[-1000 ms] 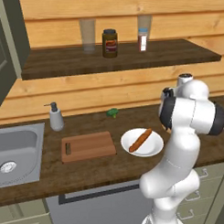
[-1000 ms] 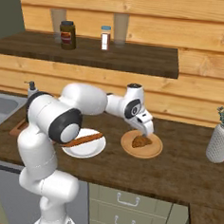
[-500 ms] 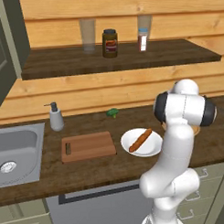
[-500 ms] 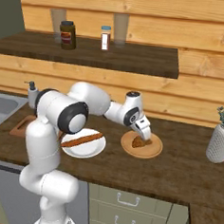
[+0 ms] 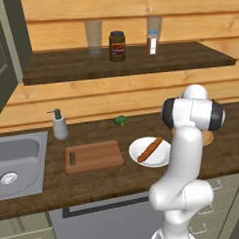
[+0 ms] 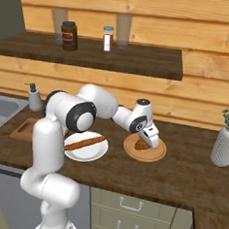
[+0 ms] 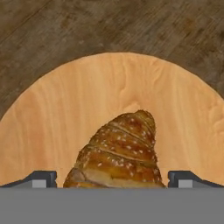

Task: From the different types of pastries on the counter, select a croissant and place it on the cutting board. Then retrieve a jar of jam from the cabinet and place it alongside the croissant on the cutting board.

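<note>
Gripper (image 7: pixel 112 180) spread wide, fingertips (image 7: pixel 40 178) flanking croissant (image 7: pixel 117 154) on either side, low over it; contact unclear. Croissant (image 6: pixel 142 144) lying on round light-wood plate (image 6: pixel 154 155), on counter (image 6: pixel 180 175) right of white plate (image 6: pixel 86 155). White plate (image 5: pixel 138 151) holding long stick pastry (image 5: pixel 150 149), laid diagonally. Cutting board (image 5: pixel 93 155) bare, left of white plate, near sink (image 5: pixel 15 159). Soap bottle (image 5: pixel 59 125) behind board. On shelf (image 5: pixel 66 67): dark labelled jar (image 5: pixel 117 46), shaker (image 5: pixel 152 42), two glasses (image 5: pixel 93 37). Vase (image 6: pixel 224 146) with flowers far right.
</note>
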Motion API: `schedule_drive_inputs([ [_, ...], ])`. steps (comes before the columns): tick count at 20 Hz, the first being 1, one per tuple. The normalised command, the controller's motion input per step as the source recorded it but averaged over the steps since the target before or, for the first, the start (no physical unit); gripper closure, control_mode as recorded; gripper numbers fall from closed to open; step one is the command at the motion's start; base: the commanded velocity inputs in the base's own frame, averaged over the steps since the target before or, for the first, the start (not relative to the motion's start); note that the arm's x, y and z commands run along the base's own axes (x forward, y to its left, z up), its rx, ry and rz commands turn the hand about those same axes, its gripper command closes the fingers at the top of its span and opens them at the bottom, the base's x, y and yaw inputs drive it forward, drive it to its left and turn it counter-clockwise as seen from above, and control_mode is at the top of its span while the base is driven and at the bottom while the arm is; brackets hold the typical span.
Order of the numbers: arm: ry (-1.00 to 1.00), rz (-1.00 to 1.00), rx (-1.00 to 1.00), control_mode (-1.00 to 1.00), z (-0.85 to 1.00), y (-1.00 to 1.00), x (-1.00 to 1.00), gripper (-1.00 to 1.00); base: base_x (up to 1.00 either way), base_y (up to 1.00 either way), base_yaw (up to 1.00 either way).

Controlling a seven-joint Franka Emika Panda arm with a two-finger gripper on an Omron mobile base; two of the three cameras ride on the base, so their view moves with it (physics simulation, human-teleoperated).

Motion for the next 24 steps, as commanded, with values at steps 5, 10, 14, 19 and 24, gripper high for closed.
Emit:
schedule_drive_inputs([
  [5, 0.0, 0.0, 0.05, -1.0, -0.38, 0.0, 0.25, -1.0, 0.0, 0.0, 0.0],
  [10, 0.01, 0.0, 0.03, -1.0, -0.27, 0.0, 0.13, 1.0, 0.0, 0.0, 0.0],
  [14, 0.03, 0.0, 0.0, -1.0, 0.07, 0.0, 0.0, 1.0, 0.0, 0.0, 0.0],
  [19, 0.01, 0.0, -0.02, -1.0, 0.15, 0.0, -0.03, 1.0, 0.0, 0.0, 0.0],
  [24, 0.06, 0.0, -0.04, -1.0, 0.2, 0.0, -0.02, 1.0, 0.0, 0.0, 0.0],
])
